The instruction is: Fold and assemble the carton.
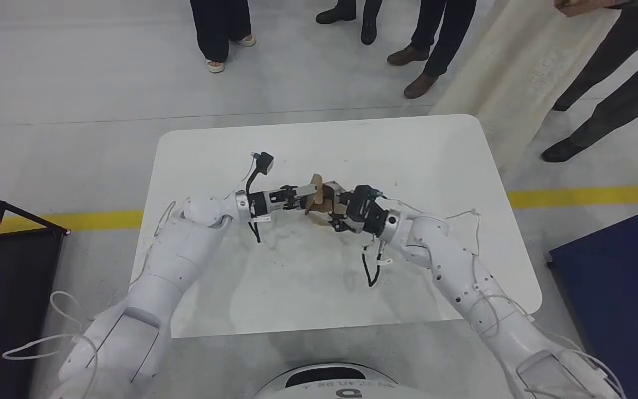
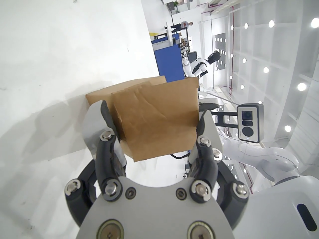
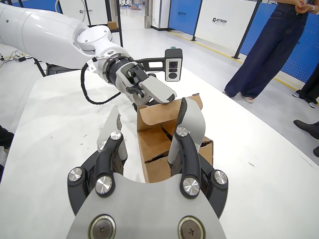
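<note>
Clamping the brown carton (image 2: 154,125) from two opposite sides, my left gripper (image 2: 155,108) has its fingers (image 2: 107,116) drawn in until each pad presses a cardboard wall, so the box sits wedged between them with a creased panel facing my wrist. Seen from my right wrist, one of those fingers lies along the top edge of a raised flap (image 3: 159,111) on the far side of the carton. My right gripper (image 3: 149,105) is partly open and grips nothing: one finger (image 3: 190,119) lies against the upper part of the carton on the side nearest me, while the other finger (image 3: 112,125) stands clear of the cardboard, above bare worktop (image 3: 62,115). The carton is only partly assembled, its top flaps open and standing at uneven angles, with dark gaps showing between the inner folds. Whether its base rests flat I cannot tell, since my right gripper's body hides it. From above, both grippers meet at the carton near the middle of the white worktop, a little towards its far edge, my arms coming in from either side. A yellow stripe (image 1: 80,219) runs across the floor beside the worktop.
</note>
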`<state>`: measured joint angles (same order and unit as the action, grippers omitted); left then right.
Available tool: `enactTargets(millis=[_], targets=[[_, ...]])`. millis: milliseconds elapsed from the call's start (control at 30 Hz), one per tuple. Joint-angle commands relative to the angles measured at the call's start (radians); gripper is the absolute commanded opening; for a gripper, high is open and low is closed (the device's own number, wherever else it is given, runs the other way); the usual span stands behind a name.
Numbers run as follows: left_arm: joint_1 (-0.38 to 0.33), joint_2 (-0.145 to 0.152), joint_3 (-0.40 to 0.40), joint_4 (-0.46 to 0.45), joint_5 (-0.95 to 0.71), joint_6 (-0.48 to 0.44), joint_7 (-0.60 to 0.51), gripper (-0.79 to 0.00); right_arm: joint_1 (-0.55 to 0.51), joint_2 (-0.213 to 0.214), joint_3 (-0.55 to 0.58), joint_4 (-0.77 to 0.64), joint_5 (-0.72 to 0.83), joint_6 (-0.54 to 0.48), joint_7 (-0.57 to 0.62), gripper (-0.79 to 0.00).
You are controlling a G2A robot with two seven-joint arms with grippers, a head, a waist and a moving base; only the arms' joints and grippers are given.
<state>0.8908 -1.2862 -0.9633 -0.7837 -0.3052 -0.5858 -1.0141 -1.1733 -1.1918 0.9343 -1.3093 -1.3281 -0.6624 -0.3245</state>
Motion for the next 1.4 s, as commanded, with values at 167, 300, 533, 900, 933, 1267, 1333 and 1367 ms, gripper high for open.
enactTargets(millis=[167, 300, 533, 900, 933, 1267, 1333, 1367], targets=[[-0.001, -0.001, -0.006, -0.003, -0.02, -0.004, -0.001, -0.163, 0.015, -0.006, -0.012, 0.016, 0.001, -0.004, 0.005, -0.326], [0.001, -0.001, -0.01, -0.007, -0.037, -0.013, 0.0, -0.108, 0.018, -0.009, -0.015, 0.018, -0.002, -0.002, 0.004, -0.326], [0.008, -0.004, -0.014, -0.019, -0.069, -0.023, 0.005, -0.132, 0.022, -0.013, -0.017, 0.016, -0.001, 0.018, 0.006, -0.342], [0.025, 0.001, -0.066, 0.009, -0.231, 0.04, -0.057, -0.394, -0.096, 0.014, 0.064, -0.105, -0.203, 0.28, -0.043, -0.323], [0.027, -0.001, -0.066, 0.009, -0.253, 0.057, -0.072, -0.403, -0.11, 0.015, 0.065, -0.12, -0.216, 0.306, -0.047, -0.311], [0.024, -0.017, -0.043, 0.043, -0.317, 0.14, -0.152, -0.422, -0.211, 0.021, 0.097, -0.201, -0.251, 0.431, -0.145, -0.32], [0.021, -0.02, -0.036, 0.052, -0.317, 0.141, -0.154, -0.422, -0.21, 0.019, 0.092, -0.198, -0.247, 0.426, -0.133, -0.314], [0.02, -0.022, -0.033, 0.056, -0.317, 0.14, -0.154, -0.422, -0.208, 0.017, 0.089, -0.194, -0.246, 0.425, -0.129, -0.317]])
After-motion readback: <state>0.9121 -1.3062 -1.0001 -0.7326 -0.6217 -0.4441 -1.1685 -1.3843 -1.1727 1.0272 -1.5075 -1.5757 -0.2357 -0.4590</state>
